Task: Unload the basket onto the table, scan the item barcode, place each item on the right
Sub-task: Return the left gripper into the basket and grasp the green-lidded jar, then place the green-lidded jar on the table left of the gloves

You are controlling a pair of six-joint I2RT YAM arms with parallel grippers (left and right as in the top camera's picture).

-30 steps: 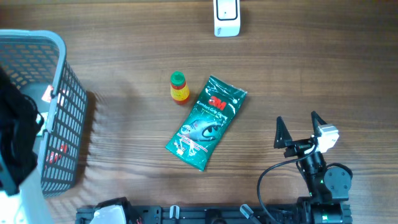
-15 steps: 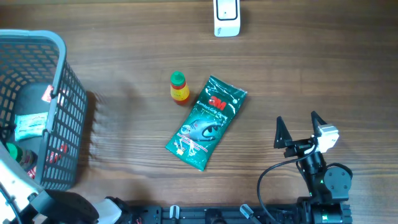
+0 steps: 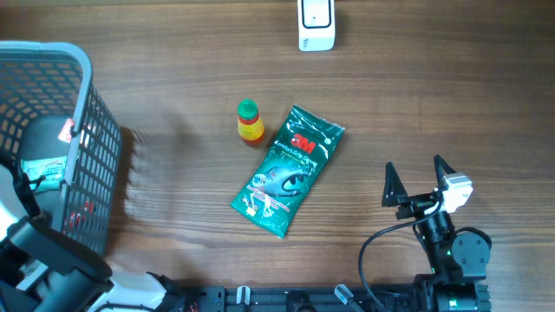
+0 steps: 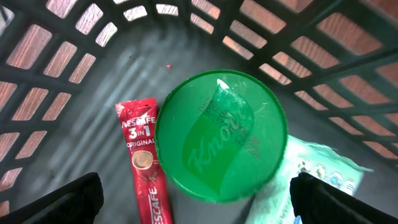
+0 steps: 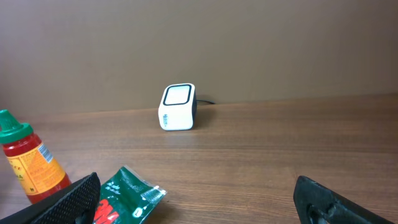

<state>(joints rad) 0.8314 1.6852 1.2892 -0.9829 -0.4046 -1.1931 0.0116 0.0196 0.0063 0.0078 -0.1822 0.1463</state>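
Note:
A green 3M packet (image 3: pixel 288 171) lies flat mid-table, with a small red bottle with a green cap (image 3: pixel 250 122) standing at its upper left. The white barcode scanner (image 3: pixel 316 24) stands at the far edge. My right gripper (image 3: pixel 419 179) rests open near the front right, facing the scanner (image 5: pixel 177 107), bottle (image 5: pixel 28 158) and packet (image 5: pixel 127 196), nothing between its fingers. My left gripper (image 4: pixel 199 205) hangs open inside the basket, over a round green Knorr lid (image 4: pixel 221 137) and a red Nescafe sachet (image 4: pixel 145 162), touching neither.
The grey mesh basket (image 3: pixel 91 147) stands at the left edge and holds several items, among them a pale green pouch (image 4: pixel 311 168). Its lattice walls (image 4: pixel 292 37) ring the left gripper. The left arm (image 3: pixel 39 251) covers the basket's near corner.
The left arm has shifted from over the basket's left side down to its near corner. The right arm, packet, bottle and scanner have not moved.

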